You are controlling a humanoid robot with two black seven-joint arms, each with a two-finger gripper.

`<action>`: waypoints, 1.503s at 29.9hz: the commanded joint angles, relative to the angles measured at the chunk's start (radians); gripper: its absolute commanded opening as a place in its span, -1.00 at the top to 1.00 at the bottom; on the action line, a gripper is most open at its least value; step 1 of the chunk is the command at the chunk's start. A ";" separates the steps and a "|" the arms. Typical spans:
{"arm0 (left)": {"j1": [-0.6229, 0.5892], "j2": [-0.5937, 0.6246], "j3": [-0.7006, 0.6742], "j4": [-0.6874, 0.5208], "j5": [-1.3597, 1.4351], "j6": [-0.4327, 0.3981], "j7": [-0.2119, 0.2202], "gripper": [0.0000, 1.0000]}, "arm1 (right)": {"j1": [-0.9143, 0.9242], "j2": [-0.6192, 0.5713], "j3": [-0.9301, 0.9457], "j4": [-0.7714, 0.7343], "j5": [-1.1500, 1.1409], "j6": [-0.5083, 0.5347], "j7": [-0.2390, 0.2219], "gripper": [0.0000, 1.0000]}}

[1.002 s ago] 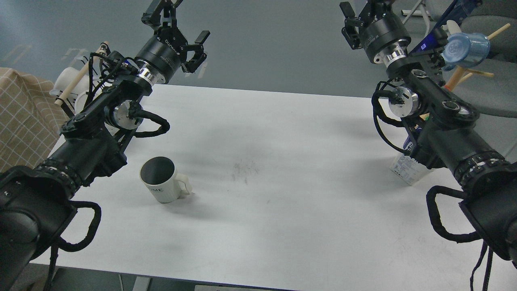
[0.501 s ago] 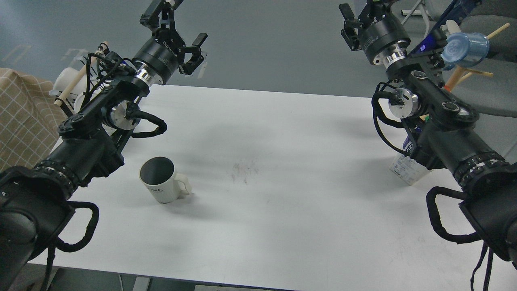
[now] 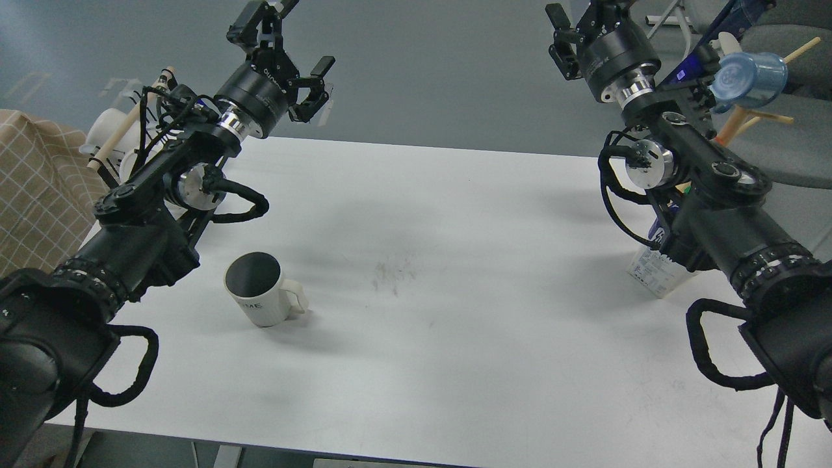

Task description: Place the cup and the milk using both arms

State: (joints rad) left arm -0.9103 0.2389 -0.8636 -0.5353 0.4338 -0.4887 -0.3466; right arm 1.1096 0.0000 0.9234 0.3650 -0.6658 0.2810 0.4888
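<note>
You have the cup (image 3: 261,297) standing upright on the white table (image 3: 455,364), close to the left edge and a little nearer the front edge than the far one. Its handle points right, toward the middle of the tabletop, and the dark inside faces up. Nothing touches it.

Your left gripper (image 3: 286,49) is raised past the far left corner, well apart from the cup, with its fingers spread wide and nothing between them.

The milk (image 3: 655,270) stands at the right edge, about midway between the far and front edges. You see only its white lower part with small print and a strip of blue above; the right forearm covers the rest, so you cannot tell from here how upright it stands.

Your right gripper (image 3: 585,19) is up beyond the far right corner, partly cut off by the top of the view. Its fingers cannot be made out, so whether it is spread or closed cannot be told. It is well apart from the milk.
</note>
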 commanded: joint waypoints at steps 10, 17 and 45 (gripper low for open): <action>0.001 -0.001 0.001 0.000 0.005 0.000 0.006 -0.98 | -0.005 0.000 -0.001 0.000 0.000 -0.002 0.000 -1.00; 0.001 0.000 0.001 -0.002 0.003 0.000 0.014 -0.98 | -0.004 0.000 0.000 0.000 -0.001 -0.002 0.000 -1.00; 0.005 -0.004 0.001 -0.005 0.005 0.000 0.021 -0.98 | -0.004 0.000 0.000 -0.001 0.000 -0.003 0.000 -1.00</action>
State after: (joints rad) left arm -0.9052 0.2371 -0.8620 -0.5397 0.4388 -0.4887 -0.3268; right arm 1.1044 0.0000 0.9226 0.3640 -0.6665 0.2777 0.4887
